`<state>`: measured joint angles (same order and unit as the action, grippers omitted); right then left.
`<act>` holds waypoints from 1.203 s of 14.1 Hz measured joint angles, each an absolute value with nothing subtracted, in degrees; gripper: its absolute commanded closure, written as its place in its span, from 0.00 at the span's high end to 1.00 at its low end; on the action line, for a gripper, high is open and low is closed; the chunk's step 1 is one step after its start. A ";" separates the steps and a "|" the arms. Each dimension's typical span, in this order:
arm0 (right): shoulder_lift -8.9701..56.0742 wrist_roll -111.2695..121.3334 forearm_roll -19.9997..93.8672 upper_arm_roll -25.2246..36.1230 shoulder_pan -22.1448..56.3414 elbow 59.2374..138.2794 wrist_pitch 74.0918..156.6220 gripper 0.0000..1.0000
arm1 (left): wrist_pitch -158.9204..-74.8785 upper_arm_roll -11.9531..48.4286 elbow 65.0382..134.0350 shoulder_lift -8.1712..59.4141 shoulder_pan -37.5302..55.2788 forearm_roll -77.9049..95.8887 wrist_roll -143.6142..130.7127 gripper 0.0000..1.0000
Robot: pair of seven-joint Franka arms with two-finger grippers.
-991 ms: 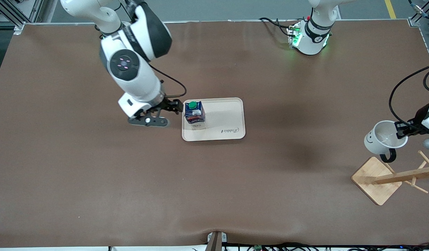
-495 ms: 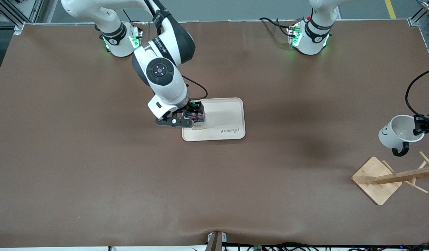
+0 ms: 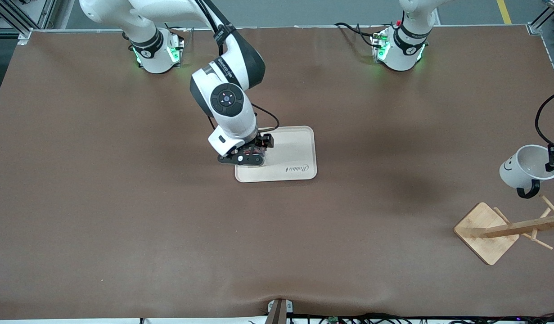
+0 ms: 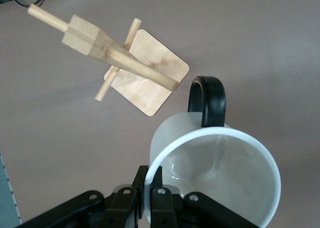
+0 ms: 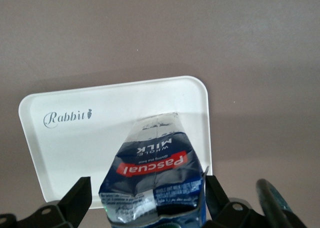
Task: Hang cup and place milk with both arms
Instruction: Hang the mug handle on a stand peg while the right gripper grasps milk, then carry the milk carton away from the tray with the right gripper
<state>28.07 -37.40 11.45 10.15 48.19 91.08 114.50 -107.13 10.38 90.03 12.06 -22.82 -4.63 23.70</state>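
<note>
Two changes: our right gripper [image 3: 252,155] has advanced, jaws wide, to straddle the milk carton [image 5: 155,180] on the tray [image 3: 299,148]; our left gripper [image 4: 152,208], clamping the mug [image 3: 524,168] rim, nears the wooden rack [image 3: 506,229].

Two white jointed arms, the right arm [image 3: 227,105] and the left arm [image 3: 409,27], with black joint sections. Each base carries a black band and glows green. The right arm's wrist bears a round black cap with small lights; black cables trail along both arms.
</note>
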 measured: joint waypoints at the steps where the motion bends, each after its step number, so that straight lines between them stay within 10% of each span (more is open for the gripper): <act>1: 28.15 -37.40 11.46 10.15 48.46 91.15 114.31 0.42 | -107.13 10.38 89.70 12.06 -23.19 -4.63 23.93 0.00; 2: 28.22 -37.40 11.46 10.15 48.60 91.17 114.19 0.07 | -107.13 10.37 89.44 12.10 -23.61 -4.39 24.73 0.00; 3: 28.24 -37.41 11.46 10.17 48.62 91.17 114.13 0.00 | -107.13 10.37 89.30 12.21 -24.03 -3.77 25.58 0.00; 17: 24.73 -36.25 11.86 11.92 36.43 79.11 95.21 0.00 | -110.35 10.34 85.98 17.72 -27.59 -0.04 28.54 0.00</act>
<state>24.73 -36.25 11.86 11.92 36.43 79.11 95.21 -110.35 10.34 85.98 17.72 -27.59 -0.04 28.54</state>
